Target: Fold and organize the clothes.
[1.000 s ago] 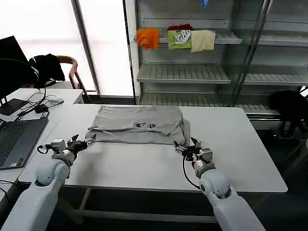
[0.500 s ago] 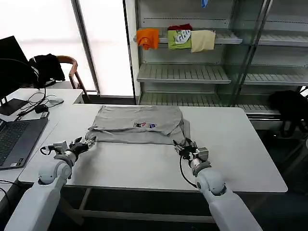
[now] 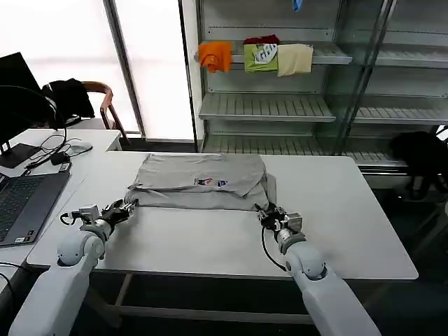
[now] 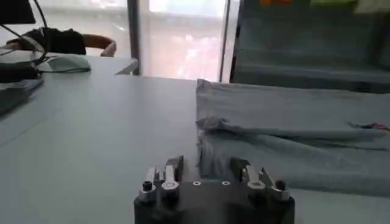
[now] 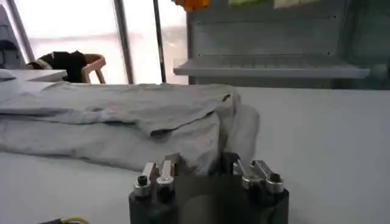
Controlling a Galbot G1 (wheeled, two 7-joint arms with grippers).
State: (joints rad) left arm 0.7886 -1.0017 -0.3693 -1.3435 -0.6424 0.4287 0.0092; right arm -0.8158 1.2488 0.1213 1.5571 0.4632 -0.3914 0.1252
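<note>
Here, nearest the viewer, both arms reach forward over the white table (image 3: pixel 210 245). The left gripper (image 3: pixel 126 208) lies low at the near-left corner of the grey shirt (image 3: pixel 199 183); its fingers (image 4: pixel 175 165) stand apart, the shirt's folded edge just ahead of them, with nothing clamped between them. The right gripper (image 3: pixel 268 215) sits at the shirt's near-right corner, its fingers (image 5: pixel 172 163) likewise spread, with the bunched cloth directly in front of them; whether the tips touch the cloth cannot be told.

The shirt lies partly folded across the middle of the table, its upper layer turned back over the lower one, a small multicoloured print (image 3: pixel 210 183) showing near its centre. The right end of the cloth is rumpled into a rounded fold.

To the left, a laptop (image 3: pixel 24 203) rests on a neighbouring desk (image 3: pixel 84 140), with cables beyond it. Farther back a chair (image 3: pixel 98 98) carries a dark garment.

At the far side stands a metal shelving unit (image 3: pixel 280 105); orange (image 3: pixel 215 56), green (image 3: pixel 260 57) and cream (image 3: pixel 295 59) garments hang from its upper shelf.
</note>
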